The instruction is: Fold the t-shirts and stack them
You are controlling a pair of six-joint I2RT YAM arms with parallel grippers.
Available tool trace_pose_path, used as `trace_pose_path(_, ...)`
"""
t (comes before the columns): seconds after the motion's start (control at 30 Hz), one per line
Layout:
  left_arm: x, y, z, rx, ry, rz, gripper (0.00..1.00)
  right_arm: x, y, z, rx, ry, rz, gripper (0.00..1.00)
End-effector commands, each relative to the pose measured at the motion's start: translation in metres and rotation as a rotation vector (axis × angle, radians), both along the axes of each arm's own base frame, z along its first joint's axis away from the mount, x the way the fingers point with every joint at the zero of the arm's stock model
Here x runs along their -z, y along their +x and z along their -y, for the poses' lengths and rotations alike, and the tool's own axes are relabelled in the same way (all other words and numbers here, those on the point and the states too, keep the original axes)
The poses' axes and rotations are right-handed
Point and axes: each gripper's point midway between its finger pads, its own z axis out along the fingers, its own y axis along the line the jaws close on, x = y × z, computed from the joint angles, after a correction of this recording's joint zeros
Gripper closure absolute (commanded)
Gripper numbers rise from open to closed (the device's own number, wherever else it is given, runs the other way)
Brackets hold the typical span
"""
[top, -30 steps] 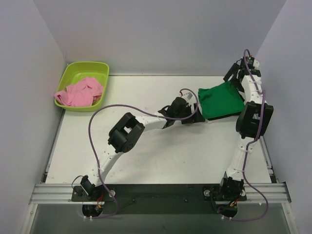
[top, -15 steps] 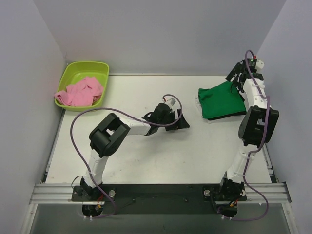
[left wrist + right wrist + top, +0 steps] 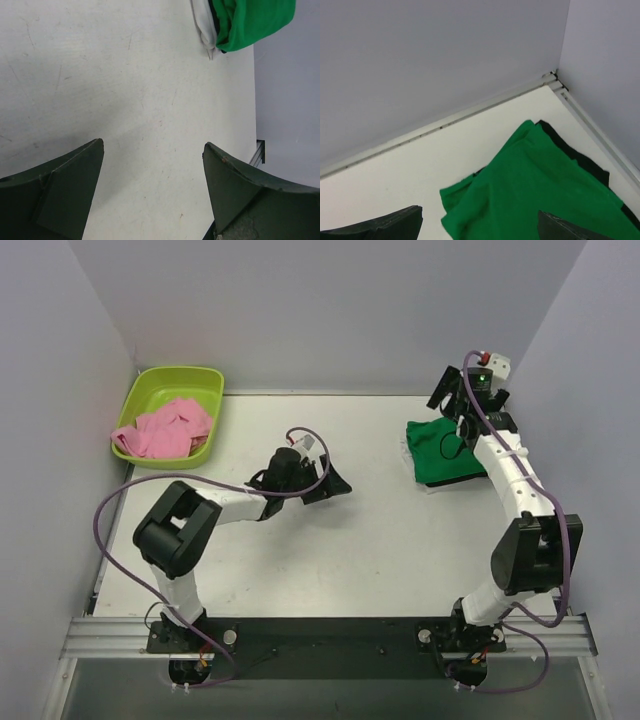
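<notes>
A folded bright green t-shirt [image 3: 447, 452] lies at the back right of the table, on top of a black t-shirt whose edge [image 3: 580, 157] shows beneath it. The pink t-shirt [image 3: 165, 428] lies crumpled in the lime-green tub [image 3: 215, 390] at the back left. My left gripper [image 3: 325, 485] is open over bare table near the middle, nothing between its fingers [image 3: 153, 145], and the green t-shirt [image 3: 255, 20] lies far ahead of it. My right gripper [image 3: 450, 400] hovers open above the green t-shirt's back edge [image 3: 479, 212], holding nothing.
A thin white layer [image 3: 202, 22] shows under the stack's near-left corner. Grey walls close in the table at the back and on both sides, and the right wall [image 3: 590, 390] stands close to the stack. A metal rail [image 3: 320, 635] runs along the near edge.
My left arm has drawn back to the left, away from the green t-shirt. My right gripper has opened wide and swung from the stack's right side to above its back edge.
</notes>
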Motion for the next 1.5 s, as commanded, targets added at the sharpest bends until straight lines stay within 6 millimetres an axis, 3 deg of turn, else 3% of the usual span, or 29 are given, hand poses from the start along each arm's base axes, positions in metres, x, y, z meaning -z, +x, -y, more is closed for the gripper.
trace_pose_path(0.0,-0.062,-0.002,-0.015,0.001,-0.024,0.133,0.09,-0.003,-0.03,-0.014,-0.002,0.058,0.049,0.0)
trace_pose_path(0.07,-0.07,-0.003,-0.025,-0.014,0.016,0.172,0.07,-0.012,-0.045,-0.032,-0.042,0.07,0.08,0.0)
trace_pose_path(0.1,-0.08,-0.006,-0.032,-0.026,0.031,0.179,0.06,0.0,-0.053,-0.033,-0.041,0.062,0.058,0.0)
trace_pose_path(0.17,-0.092,-0.006,-0.041,-0.041,0.059,0.222,0.05,-0.006,-0.067,-0.048,-0.087,0.07,0.076,0.0)
trace_pose_path(0.33,-0.125,-0.012,-0.069,-0.093,0.157,0.286,0.03,0.006,-0.102,-0.065,-0.145,0.069,0.027,0.0)
trace_pose_path(0.37,-0.121,-0.018,-0.077,-0.098,0.197,0.261,0.02,-0.001,-0.111,-0.072,-0.176,0.058,0.044,0.0)
trace_pose_path(0.4,-0.135,-0.018,-0.085,-0.13,0.205,0.294,0.02,0.002,-0.118,-0.072,-0.179,0.042,0.03,0.0)
trace_pose_path(0.47,-0.136,-0.023,-0.098,-0.142,0.259,0.299,0.03,-0.001,-0.132,-0.071,-0.179,0.019,0.041,0.0)
trace_pose_path(0.5,-0.148,-0.024,-0.106,-0.167,0.265,0.327,0.03,-0.001,-0.138,-0.075,-0.192,0.018,0.038,0.0)
trace_pose_path(0.63,-0.162,-0.032,-0.129,-0.215,0.325,0.368,0.02,0.0,-0.161,-0.076,-0.205,0.021,0.058,0.0)
trace_pose_path(0.93,-0.183,-0.049,-0.169,-0.312,0.392,0.43,0.02,0.021,-0.188,-0.084,-0.225,-0.029,0.018,0.0)
trace_pose_path(1.03,-0.19,-0.054,-0.183,-0.35,0.41,0.462,0.03,0.026,-0.191,-0.084,-0.219,-0.053,0.024,0.0)
trace_pose_path(1.2,-0.193,-0.057,-0.194,-0.378,0.438,0.481,0.03,0.024,-0.177,-0.088,-0.21,-0.072,0.028,0.0)
trace_pose_path(1.37,-0.188,-0.06,-0.196,-0.373,0.445,0.47,0.03,0.021,-0.14,-0.083,-0.124,-0.138,0.011,0.0)
trace_pose_path(1.43,-0.185,-0.061,-0.197,-0.371,0.445,0.47,0.03,0.029,-0.124,-0.08,-0.1,-0.139,-0.021,0.0)
trace_pose_path(1.47,-0.187,-0.063,-0.199,-0.377,0.44,0.476,0.03,0.023,-0.112,-0.087,-0.127,-0.105,-0.006,0.0)
